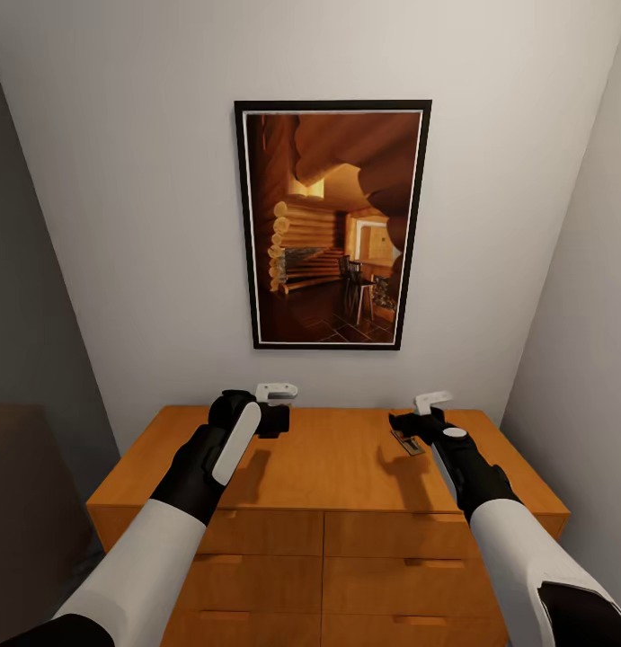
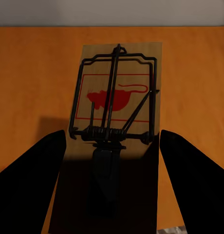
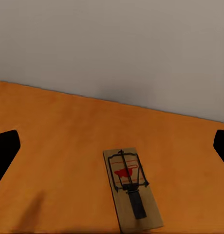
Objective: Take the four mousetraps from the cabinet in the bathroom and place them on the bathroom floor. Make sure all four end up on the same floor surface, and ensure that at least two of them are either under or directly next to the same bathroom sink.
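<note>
A mousetrap [image 2: 117,97], a pale wooden board with dark wire and a red mouse print, sits between the dark fingers [image 2: 34,180] of my left gripper [image 2: 113,141], which press on its long edges. That gripper [image 1: 274,415] hangs just above the top of the orange-brown cabinet [image 1: 328,467], left of centre. A second mousetrap [image 3: 131,187] lies flat on the cabinet top, ahead of my right gripper [image 3: 114,145], whose fingers stand wide apart. In the head view this mousetrap [image 1: 407,442] shows just under the right gripper [image 1: 418,422].
A framed picture [image 1: 332,225] of a log interior hangs on the pale wall behind the cabinet. Drawer fronts [image 1: 391,584] with slim handles face me below. Walls close in on the right, and a dark surface [image 1: 22,503] stands at the left.
</note>
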Controlling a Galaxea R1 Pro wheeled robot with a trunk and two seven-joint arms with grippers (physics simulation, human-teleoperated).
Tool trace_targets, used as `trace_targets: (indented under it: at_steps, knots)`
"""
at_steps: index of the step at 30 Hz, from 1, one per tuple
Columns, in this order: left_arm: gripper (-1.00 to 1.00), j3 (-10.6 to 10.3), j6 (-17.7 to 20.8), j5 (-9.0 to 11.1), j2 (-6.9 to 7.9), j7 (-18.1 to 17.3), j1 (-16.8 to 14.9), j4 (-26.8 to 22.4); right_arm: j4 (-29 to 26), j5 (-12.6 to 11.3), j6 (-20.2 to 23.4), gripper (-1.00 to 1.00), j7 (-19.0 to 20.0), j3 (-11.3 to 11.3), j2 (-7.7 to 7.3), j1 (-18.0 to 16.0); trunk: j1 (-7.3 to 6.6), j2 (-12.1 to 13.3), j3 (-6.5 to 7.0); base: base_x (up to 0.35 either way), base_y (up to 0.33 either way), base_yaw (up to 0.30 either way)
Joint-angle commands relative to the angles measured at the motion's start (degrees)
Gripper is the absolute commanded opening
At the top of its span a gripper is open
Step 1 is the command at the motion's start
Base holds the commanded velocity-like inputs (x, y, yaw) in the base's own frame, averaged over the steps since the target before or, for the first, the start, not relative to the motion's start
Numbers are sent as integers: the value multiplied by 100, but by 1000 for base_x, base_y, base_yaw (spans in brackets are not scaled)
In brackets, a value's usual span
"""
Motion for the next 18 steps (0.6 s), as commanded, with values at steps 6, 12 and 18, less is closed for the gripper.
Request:
trace_targets:
  at_steps: [6,12,18]
  knots:
    - [-100,-8,6,57,-7,64,-1,-3,-25,331,122,100,299,-38,-17,-4,2,-8,-10,0,0,0]
    - [-100,-7,0,33,-8,72,0,-3,-30,391,136,100,346,-68,-105,-6,2,-8,-10,0,0,0]
    - [-100,-13,0,50,-14,73,0,-4,-30,394,143,100,352,-71,-146,-5,2,-8,-10,5,0,0]
